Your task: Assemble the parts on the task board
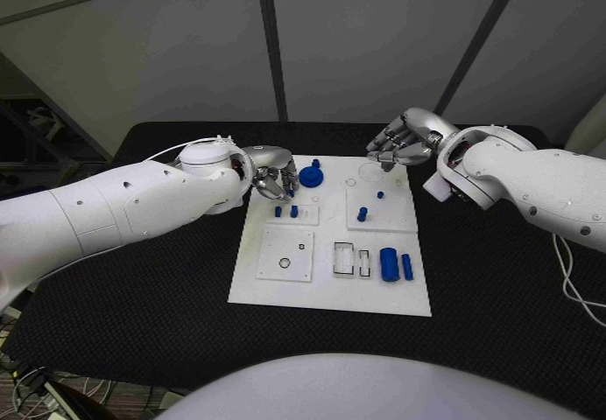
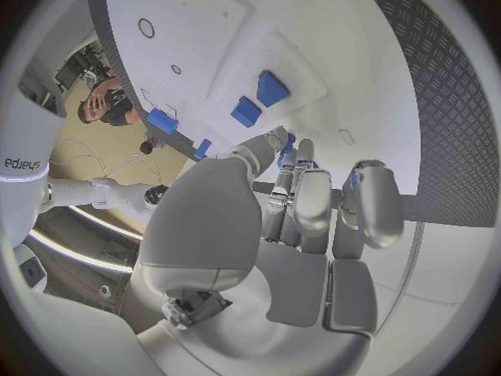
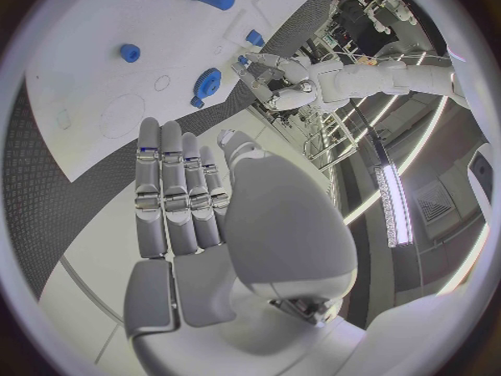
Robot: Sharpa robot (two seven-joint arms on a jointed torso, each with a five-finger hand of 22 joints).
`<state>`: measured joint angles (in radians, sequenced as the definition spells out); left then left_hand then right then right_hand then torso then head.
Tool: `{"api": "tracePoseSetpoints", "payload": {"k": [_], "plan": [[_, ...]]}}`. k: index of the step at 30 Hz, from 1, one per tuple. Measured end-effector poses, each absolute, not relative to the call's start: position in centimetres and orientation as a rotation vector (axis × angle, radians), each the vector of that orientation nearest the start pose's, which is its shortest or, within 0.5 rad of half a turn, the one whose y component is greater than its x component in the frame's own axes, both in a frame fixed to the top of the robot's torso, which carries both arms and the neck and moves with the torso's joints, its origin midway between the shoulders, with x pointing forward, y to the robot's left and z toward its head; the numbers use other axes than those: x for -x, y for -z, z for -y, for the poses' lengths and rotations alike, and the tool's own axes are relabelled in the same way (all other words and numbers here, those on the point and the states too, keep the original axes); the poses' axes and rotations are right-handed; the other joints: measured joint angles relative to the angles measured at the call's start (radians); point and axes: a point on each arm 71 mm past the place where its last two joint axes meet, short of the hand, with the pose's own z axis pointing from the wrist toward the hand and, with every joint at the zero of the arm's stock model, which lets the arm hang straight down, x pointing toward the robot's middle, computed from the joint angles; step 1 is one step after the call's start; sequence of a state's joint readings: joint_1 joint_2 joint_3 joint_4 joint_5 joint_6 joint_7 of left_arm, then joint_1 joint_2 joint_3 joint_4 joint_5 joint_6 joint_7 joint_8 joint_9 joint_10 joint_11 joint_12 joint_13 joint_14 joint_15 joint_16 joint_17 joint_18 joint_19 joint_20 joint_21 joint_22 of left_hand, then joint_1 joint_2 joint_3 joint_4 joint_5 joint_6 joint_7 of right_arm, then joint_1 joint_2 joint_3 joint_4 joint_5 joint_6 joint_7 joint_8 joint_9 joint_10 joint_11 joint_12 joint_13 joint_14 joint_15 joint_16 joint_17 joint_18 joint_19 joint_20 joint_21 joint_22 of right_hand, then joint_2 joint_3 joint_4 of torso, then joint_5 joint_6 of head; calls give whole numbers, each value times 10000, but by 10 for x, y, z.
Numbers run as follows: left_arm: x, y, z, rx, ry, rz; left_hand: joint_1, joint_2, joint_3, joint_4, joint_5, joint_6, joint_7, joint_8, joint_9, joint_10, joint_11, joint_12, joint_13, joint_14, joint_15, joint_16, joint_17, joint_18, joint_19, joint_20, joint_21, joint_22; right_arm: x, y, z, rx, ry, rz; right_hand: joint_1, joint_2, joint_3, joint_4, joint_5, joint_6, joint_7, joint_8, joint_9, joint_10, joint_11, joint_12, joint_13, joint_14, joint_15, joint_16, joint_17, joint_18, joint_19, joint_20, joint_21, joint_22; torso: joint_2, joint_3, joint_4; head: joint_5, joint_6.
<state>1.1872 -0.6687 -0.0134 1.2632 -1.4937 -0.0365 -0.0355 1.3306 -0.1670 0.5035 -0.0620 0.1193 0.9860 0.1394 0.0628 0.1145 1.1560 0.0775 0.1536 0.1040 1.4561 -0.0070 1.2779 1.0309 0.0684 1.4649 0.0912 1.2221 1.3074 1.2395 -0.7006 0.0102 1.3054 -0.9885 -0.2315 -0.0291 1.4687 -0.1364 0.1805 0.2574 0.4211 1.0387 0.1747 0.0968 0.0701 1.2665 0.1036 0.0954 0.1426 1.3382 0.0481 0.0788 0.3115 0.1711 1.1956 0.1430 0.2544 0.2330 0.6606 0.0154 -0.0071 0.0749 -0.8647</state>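
The white task board (image 1: 328,293) lies mid-table. A blue gear (image 1: 311,178) (image 3: 208,82) stands near its far left corner, also seen from the right wrist. My left hand (image 1: 269,175) sits just left of the gear with fingers curled; a sliver of blue (image 2: 286,146) shows at its fingertips (image 2: 303,154), and I cannot tell whether it grips anything. Two small blue pegs (image 1: 285,211) stand just below that hand. My right hand (image 1: 402,144) hovers over the board's far right corner, fingers (image 3: 178,184) straight, holding nothing.
Another blue peg (image 1: 362,213) and a tiny one (image 1: 379,193) stand on the board's right half. A thick blue cylinder (image 1: 391,264) and a thin one (image 1: 406,266) lie near the right edge. The black mat (image 1: 151,297) surrounds the board.
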Motion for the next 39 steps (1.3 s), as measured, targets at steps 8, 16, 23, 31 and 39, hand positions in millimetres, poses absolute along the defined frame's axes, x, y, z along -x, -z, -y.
{"api": "tracePoseSetpoints", "payload": {"k": [8, 16, 23, 31, 39], "plan": [[-524, 215, -181, -2899, 5913, -18973, 0, 0, 0, 0, 0, 0, 0, 0, -13, 0, 0, -39, 1, 0, 0, 0, -23, 0, 0, 0, -79, 0, -537, 167, 193, -2652, -8833, -17450, 0, 0, 0, 0, 0, 0, 0, 0, 0, 0, 0, 0, 0, 0, 0, 0, -1, 0, 0, 0, 0, 0, -3, 0, 0, -1, 6], [-524, 215, -183, -2888, 5886, -18998, 0, 0, 0, 0, 0, -72, 0, 0, -68, -53, 52, -132, -10, -35, 35, 0, -58, 0, 0, 0, -155, 0, -537, 167, 193, -2653, -8827, -17450, 0, 0, 0, 0, 0, 0, 0, 0, 0, 0, 0, 0, 0, 0, 0, 0, -2, 0, 0, 0, 0, 0, -3, -1, 0, -5, 7], [-522, 216, -190, -2827, 5806, -19029, -53, -53, -3, 2, 0, -464, -15, 1, -240, -180, 109, -321, -12, -70, 71, 0, -119, 0, -38, 38, -232, 0, -537, 168, 194, -2675, -8791, -17446, 0, 0, 0, 0, 0, 0, 0, 0, 0, 0, 0, 0, 0, 0, 0, 0, 10, -1, 0, 0, 0, 0, -5, -4, 2, -2, 12], [-522, 215, -198, -2694, 5697, -18974, -53, -53, -41, 40, 0, -696, 18, 1, -376, -285, 142, -429, -11, -91, 91, 62, -138, 0, -74, 74, -465, 0, -539, 168, 200, -2718, -8628, -17401, 2, -2, 58, -58, 0, 0, 0, 0, 0, -76, 1, 0, 0, -40, -33, 0, 17, -1, 0, 0, 0, 0, -8, -8, 8, 20, 53], [-526, 206, -213, -2219, 5537, -18452, -53, -53, 1, 83, 0, -394, 143, 156, -396, -81, 83, -373, 79, -523, 126, -478, -1169, 6, -507, 137, -1695, 0, -536, 170, 205, -2497, -8394, -17253, 634, 77, 253, -676, -298, 180, -180, 0, 0, -155, -96, 0, -55, 544, -250, 427, 317, -1, 402, -256, 546, 404, -33, -14, -16, 16, 142]]}}
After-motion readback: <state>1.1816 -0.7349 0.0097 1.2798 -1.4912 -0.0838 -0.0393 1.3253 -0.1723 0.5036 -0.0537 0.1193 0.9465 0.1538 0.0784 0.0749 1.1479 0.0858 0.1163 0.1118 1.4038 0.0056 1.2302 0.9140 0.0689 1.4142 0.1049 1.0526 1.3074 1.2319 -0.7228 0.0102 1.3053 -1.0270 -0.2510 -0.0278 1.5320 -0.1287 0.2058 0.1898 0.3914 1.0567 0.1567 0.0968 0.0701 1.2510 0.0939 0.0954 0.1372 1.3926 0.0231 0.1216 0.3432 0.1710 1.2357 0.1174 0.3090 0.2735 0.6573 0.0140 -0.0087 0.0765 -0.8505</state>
